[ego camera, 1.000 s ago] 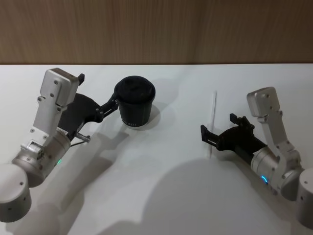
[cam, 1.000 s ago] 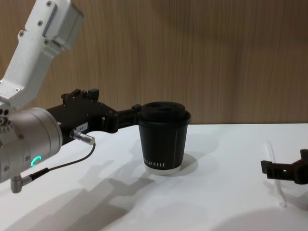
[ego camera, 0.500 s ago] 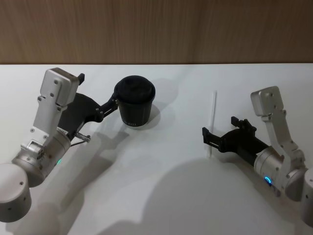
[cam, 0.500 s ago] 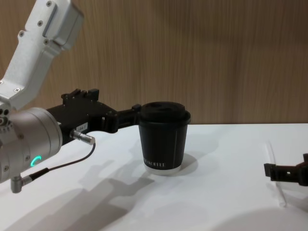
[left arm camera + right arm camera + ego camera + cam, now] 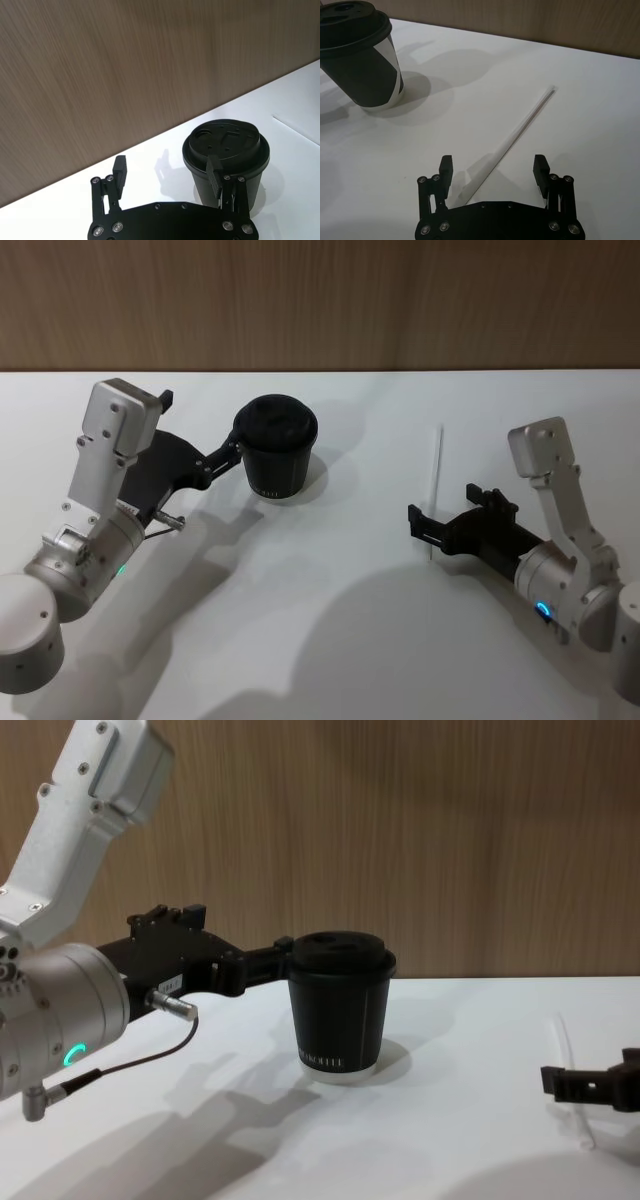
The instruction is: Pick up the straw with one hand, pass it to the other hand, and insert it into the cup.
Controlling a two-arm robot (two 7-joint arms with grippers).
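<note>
**Both arms forward, both jaws wide**

My left gripper (image 5: 167,171) reaches forward and inward from its fat silver wrist (image 5: 60,1010), which shows a lit green ring. Its jaws are spread wide apart. My right gripper (image 5: 492,164) sits low and level on the right, pointing inward, with its jaws spread just as wide and nothing clamped.

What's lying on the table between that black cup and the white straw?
Nothing. In the head view, the stretch of white table between the cup and the straw is bare, crossed only by soft shadow.
</note>
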